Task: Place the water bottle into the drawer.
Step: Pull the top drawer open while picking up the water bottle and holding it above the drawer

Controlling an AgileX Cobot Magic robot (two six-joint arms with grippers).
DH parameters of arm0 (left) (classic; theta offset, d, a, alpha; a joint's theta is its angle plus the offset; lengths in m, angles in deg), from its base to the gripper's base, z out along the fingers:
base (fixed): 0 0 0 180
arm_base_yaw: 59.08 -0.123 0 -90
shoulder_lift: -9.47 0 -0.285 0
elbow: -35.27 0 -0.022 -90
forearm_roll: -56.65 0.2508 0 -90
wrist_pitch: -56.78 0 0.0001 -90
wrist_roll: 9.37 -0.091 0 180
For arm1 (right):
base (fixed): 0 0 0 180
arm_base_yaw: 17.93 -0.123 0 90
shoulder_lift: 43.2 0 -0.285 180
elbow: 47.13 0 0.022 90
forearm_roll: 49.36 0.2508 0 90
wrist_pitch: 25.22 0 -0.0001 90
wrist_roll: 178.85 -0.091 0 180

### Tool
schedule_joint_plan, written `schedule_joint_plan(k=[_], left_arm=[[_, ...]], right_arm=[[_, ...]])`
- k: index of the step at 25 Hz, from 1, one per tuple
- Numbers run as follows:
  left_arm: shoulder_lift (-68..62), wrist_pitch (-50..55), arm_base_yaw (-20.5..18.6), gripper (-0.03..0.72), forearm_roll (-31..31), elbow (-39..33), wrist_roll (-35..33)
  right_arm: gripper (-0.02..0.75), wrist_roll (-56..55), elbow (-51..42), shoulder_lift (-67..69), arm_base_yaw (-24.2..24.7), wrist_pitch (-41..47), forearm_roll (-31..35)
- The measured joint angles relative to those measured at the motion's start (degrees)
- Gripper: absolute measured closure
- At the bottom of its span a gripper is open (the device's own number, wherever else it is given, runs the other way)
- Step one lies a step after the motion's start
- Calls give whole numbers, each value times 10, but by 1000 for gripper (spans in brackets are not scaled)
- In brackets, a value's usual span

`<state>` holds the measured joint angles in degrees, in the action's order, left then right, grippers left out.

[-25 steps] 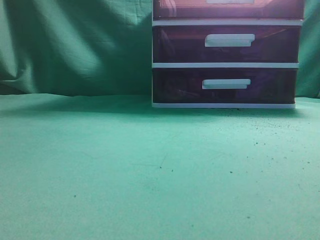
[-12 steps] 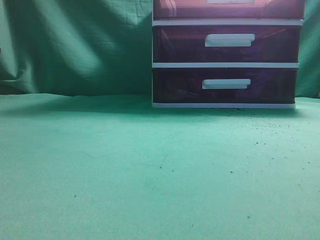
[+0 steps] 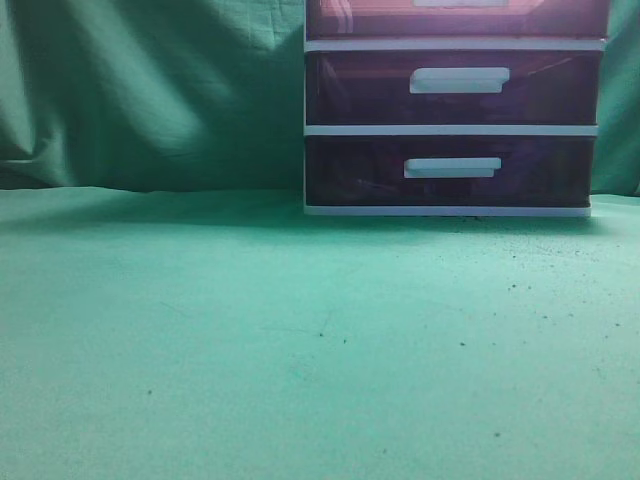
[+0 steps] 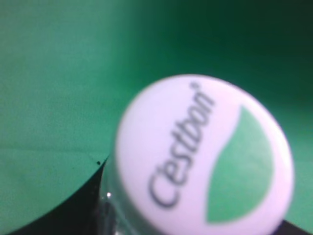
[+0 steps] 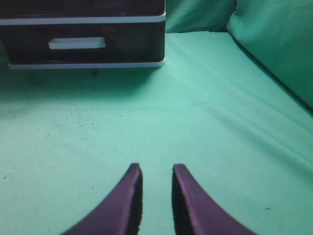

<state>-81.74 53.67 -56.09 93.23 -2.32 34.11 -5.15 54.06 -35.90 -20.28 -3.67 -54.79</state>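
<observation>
The water bottle's white cap (image 4: 203, 156), printed with a green leaf and "C'estbon", fills the left wrist view, with a bit of clear neck (image 4: 110, 205) below it. My left gripper holds the bottle; its fingers are hidden behind the cap. Neither shows in the exterior view. The drawer (image 3: 380, 18), reddish-purple with a white handle, shows only as a strip at the top edge of the exterior view. My right gripper (image 5: 156, 169) hangs over bare green cloth, its dark fingers a little apart and empty, well in front of the drawer unit.
The white-framed unit's two darker purple drawers (image 3: 450, 90) stand at the back right on the green cloth (image 3: 300, 330); its bottom drawer (image 5: 78, 44) shows in the right wrist view. A green backdrop (image 3: 150, 90) hangs behind, and folds of cloth (image 5: 274, 44) rise at the right.
Shadows on the backdrop at the left have shifted a little. The drawer unit has not moved.
</observation>
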Motion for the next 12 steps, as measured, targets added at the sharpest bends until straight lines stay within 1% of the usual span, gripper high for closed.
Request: schedule_joint_plan(k=[2,5,7,12], left_arm=[[27,3,17,395,4,4,0],[79,19,65,395,16,28,0],[111,48,108,395,27,56,0],[153,148,213,395,29,136,0]], right_arm=[[567,0,0,0,0,0,0],[567,0,0,0,0,0,0],[567,0,0,0,0,0,0],[567,0,0,0,0,0,0]])
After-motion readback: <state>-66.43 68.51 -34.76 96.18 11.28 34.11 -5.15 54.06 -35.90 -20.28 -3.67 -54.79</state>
